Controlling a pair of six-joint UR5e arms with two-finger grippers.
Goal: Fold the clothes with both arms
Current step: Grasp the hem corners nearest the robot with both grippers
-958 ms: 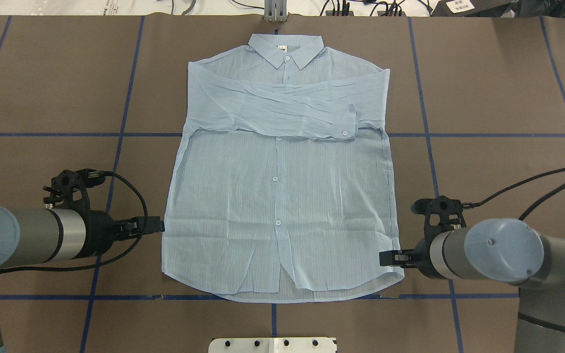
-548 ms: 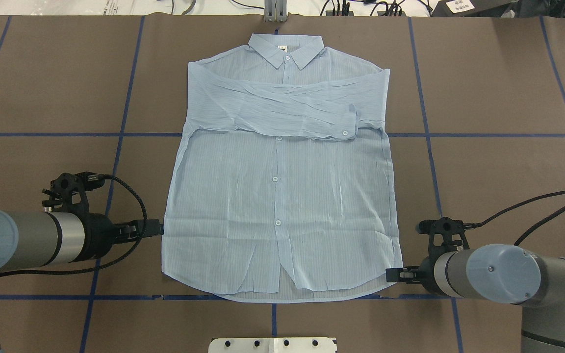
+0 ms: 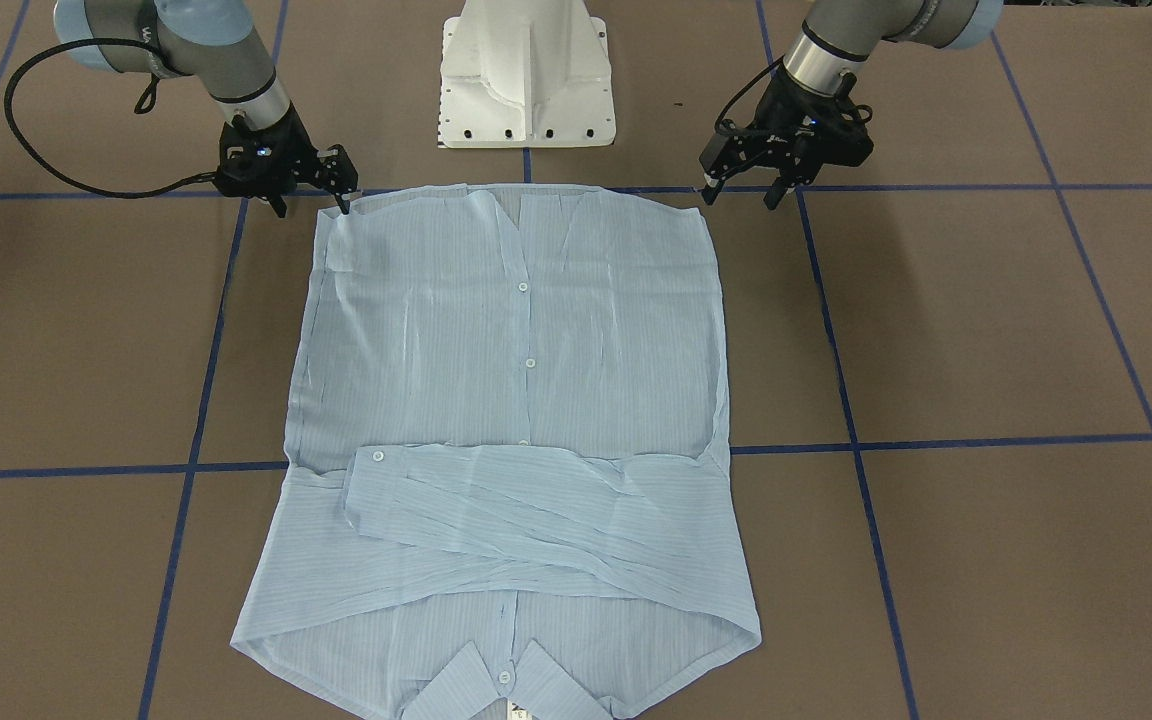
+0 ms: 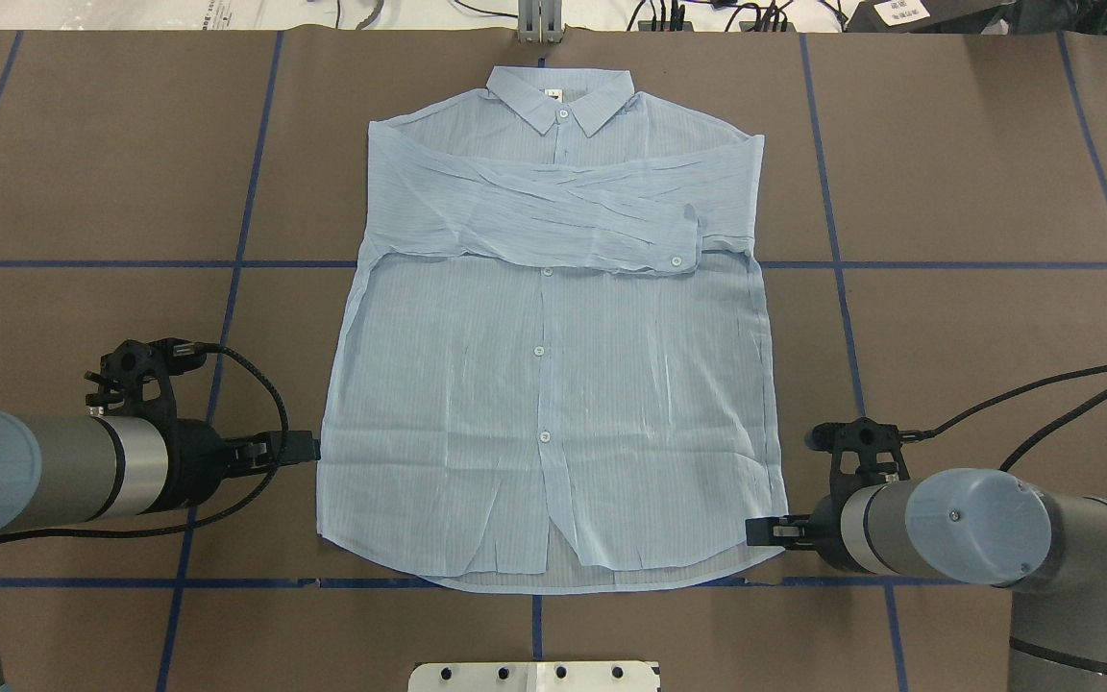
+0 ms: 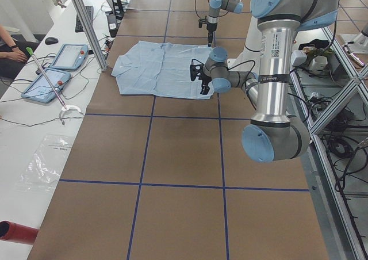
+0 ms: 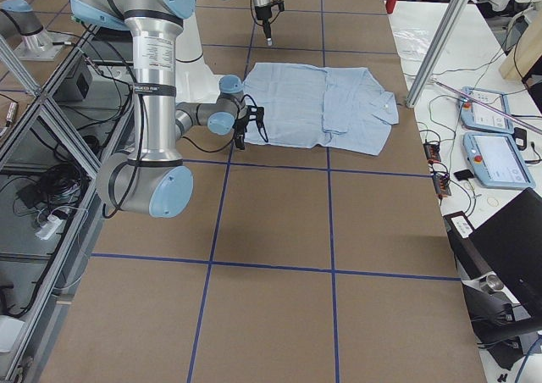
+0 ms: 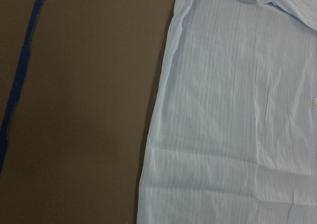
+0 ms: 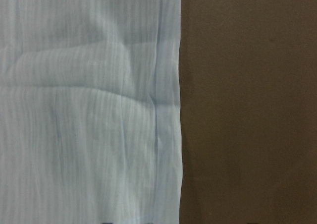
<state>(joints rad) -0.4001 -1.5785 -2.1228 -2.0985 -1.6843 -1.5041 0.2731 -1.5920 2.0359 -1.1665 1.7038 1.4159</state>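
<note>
The pale blue striped shirt (image 4: 553,384) lies flat on the brown table, collar (image 4: 560,96) away from me and both sleeves crossed over the chest (image 3: 536,520). My left gripper (image 4: 308,445) (image 3: 738,195) stands open just off the shirt's left side edge near the hem, holding nothing. My right gripper (image 4: 755,531) (image 3: 313,200) is open at the right hem corner, one fingertip (image 3: 344,203) at the cloth. The left wrist view shows only the shirt's edge (image 7: 223,110) and bare table; the right wrist view shows the same (image 8: 89,110).
The white pedestal base (image 3: 526,70) stands behind the hem. Blue tape lines (image 4: 227,264) grid the brown table. Tablets (image 5: 57,70), cables and a person's hand (image 5: 11,53) lie on the side bench beyond the collar end.
My right gripper has slid along the shirt's right edge toward the hem corner, then come down slightly. The left gripper has hardly moved. The shirt lies as before.
</note>
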